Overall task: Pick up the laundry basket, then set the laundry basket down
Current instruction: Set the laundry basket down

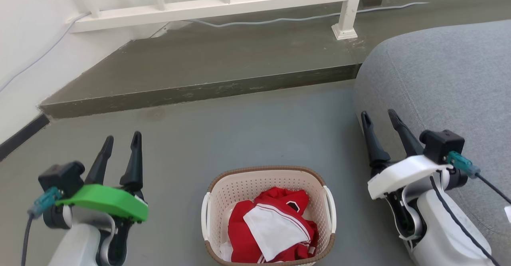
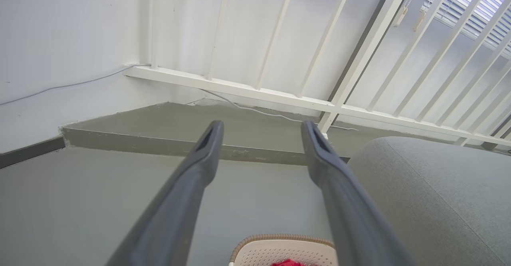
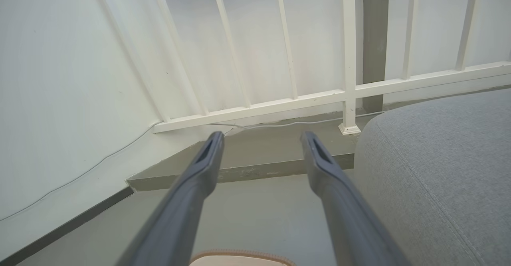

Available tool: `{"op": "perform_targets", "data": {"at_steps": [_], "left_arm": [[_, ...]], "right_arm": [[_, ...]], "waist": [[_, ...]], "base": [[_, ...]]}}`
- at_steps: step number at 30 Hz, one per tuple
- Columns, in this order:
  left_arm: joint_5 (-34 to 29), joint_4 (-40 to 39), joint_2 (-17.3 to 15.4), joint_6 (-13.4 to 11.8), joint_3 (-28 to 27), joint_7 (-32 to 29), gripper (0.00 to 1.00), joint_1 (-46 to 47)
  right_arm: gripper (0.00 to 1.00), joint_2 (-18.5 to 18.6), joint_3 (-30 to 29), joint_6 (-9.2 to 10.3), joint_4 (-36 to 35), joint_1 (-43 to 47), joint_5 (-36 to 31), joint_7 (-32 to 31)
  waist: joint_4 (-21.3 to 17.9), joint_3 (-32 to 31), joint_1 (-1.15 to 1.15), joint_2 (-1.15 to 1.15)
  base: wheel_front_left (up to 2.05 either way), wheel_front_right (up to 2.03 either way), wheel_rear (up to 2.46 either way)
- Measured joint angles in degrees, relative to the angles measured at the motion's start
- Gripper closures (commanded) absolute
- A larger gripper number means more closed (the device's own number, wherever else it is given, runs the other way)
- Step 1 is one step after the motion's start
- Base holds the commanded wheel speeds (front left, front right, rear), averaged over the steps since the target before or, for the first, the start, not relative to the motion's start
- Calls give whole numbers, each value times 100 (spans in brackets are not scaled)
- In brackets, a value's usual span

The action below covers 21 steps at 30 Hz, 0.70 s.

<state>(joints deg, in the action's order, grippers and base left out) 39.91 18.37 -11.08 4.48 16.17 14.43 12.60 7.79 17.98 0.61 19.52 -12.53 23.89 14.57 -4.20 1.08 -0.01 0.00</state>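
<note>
Laundry basket: cream plastic, perforated, semi-matt. Its rim band is brown with a woven-look moulding, and its side handles are smooth white plastic. Inside lies a red-and-white garment of soft, creased cloth with a slight sheen. Floor: grey, matt, smooth. Step edge: rough, scuffed, concrete-like. Sofa: grey woven fabric, matt, fine grain. Railing: white paint, smooth. Left gripper and right gripper: fingers of dark matt plastic. Green cover and white cover: smooth plastic, faint gloss.
</note>
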Motion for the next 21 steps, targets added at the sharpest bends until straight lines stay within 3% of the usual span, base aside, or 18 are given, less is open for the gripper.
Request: {"op": "perform_targets", "data": {"at_steps": [21], "left_arm": [[-833,-656,412,65,-519,0,0,-771]], "right_arm": [[0,-83,-268,-3,-457,491,-413,0]], "waist": [[1,50,0,0]], "base": [[0,0,0]]}}
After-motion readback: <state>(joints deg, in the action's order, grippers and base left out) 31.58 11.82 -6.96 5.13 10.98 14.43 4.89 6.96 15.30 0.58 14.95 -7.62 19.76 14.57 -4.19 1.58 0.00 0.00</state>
